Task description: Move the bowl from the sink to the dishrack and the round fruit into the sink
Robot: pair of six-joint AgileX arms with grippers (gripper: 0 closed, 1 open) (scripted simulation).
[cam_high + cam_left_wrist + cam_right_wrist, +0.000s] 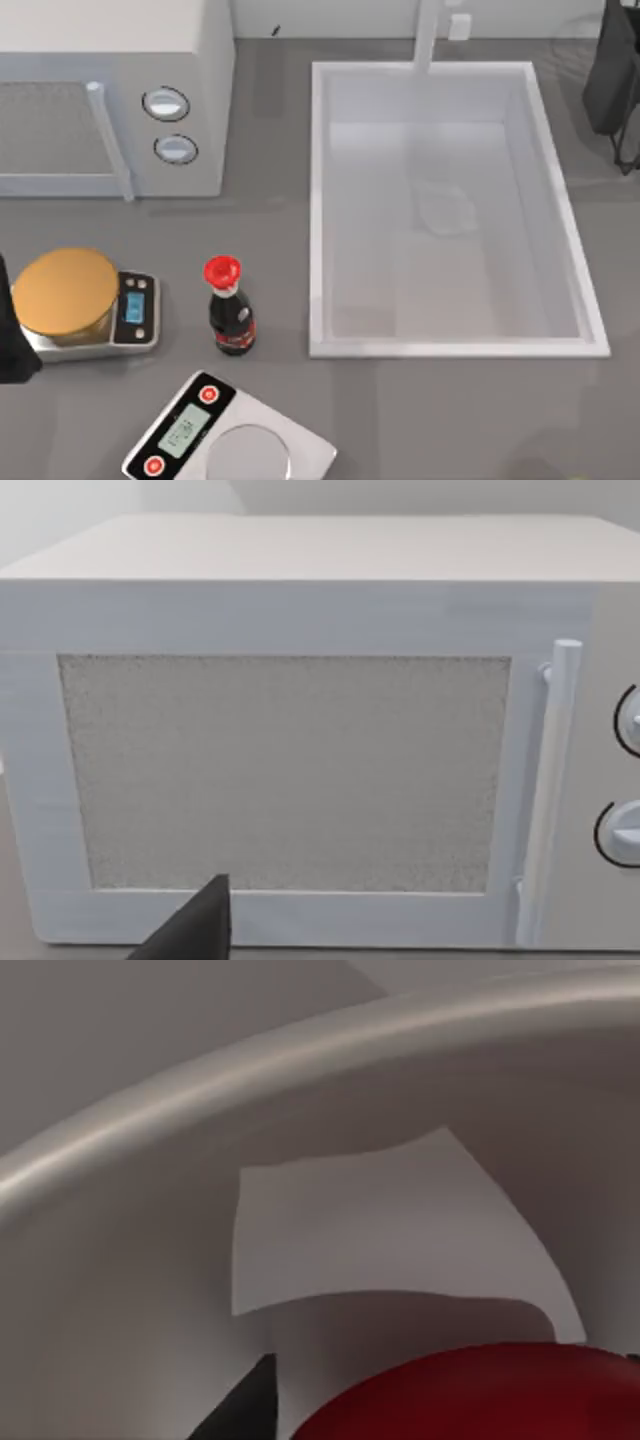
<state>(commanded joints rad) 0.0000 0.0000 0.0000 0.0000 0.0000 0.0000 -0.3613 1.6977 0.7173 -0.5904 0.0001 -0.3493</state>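
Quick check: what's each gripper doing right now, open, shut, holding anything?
Left gripper: parked at the table's left edge, facing the microwave; cannot be told.
Right gripper: close above the round fruit; grip cannot be told.

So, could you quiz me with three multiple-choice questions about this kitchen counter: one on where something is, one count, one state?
1. Where does the dark bottle stand?
A) between the scale carrying the gold disc and the sink
B) inside the basin
C) on the floor
2. How many round knobs has the microwave?
A) one
B) two
C) four
3. The microwave door is:
A) wide open
B) shut
C) lying on the counter
Answers: 1 A, it stands on the counter between them; 2 B, two knobs sit beside the handle; 3 B, the door lies flush with the front in the left wrist view.
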